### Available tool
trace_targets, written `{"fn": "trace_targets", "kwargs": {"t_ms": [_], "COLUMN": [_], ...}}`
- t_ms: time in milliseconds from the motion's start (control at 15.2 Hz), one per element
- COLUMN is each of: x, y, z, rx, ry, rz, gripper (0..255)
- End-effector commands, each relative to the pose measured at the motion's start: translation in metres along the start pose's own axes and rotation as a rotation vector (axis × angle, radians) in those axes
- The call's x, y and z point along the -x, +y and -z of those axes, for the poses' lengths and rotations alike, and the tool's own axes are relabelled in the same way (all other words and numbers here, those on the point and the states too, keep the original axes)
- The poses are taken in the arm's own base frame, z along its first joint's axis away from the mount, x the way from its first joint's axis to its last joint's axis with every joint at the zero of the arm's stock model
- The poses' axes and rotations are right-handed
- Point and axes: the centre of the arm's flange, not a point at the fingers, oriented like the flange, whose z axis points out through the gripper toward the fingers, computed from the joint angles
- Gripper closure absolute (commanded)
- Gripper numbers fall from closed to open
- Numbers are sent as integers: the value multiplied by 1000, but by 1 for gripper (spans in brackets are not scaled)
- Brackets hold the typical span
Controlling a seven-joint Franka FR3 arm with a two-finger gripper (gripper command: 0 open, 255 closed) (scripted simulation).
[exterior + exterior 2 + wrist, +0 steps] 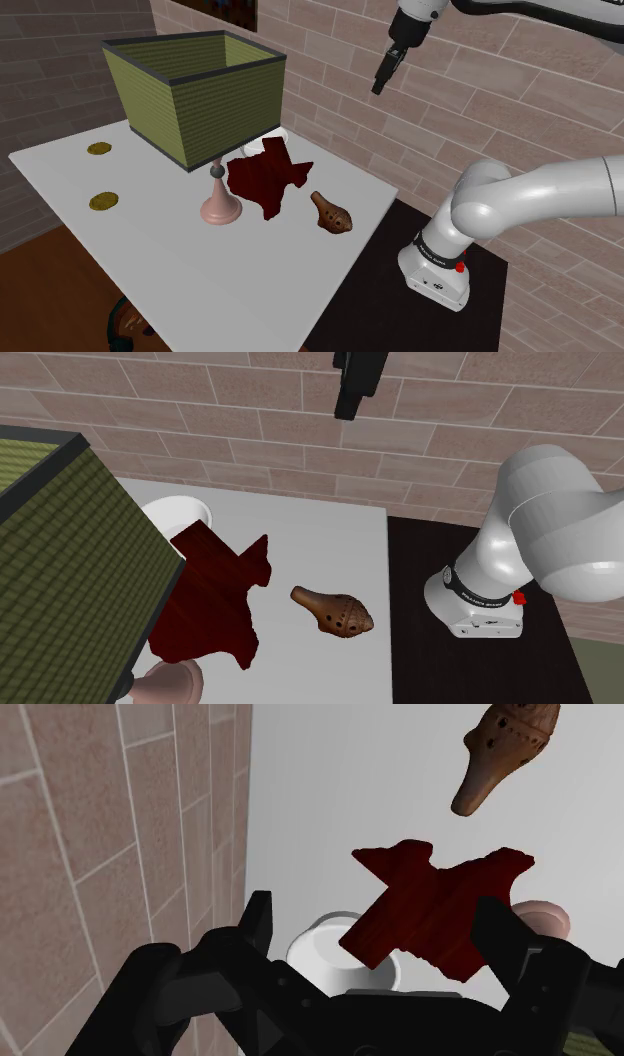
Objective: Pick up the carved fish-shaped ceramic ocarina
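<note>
Claw (380, 86) hangs high by the brick wall (330, 60), fingers spread wide, gripping nothing. The brown fish-shaped ocarina (331, 213) lies on the white desk (160, 260), just beside a dark red slab (266, 177).

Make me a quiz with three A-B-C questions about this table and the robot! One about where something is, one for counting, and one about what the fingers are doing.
1. Where is the brown ocarina?
A. in a bowl
B. on the white table, beside the dark red shape
C. on the floor

2. How many gold discs lie on the table?
A. one
B. two
C. five

3. What are the gripper's fingers doing?
A. clasping the ocarina
B. clasping the lamp
C. standing apart, holding nothing

Answers: 1 B, it rests on the tabletop by the red shape. 2 B, both are at the shoulder view's left. 3 C, the wrist view shows them apart.
</note>
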Motion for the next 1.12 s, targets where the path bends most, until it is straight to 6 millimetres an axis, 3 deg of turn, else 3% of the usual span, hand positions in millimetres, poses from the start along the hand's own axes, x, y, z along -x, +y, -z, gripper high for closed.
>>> {"fn": "trace_targets", "kwargs": {"t_ms": [0, 1056], "x": [0, 0], "y": [0, -90], "z": [0, -184], "rx": [0, -78], "ry": [0, -158], "rz": [0, -230], "gripper": [0, 0]}}
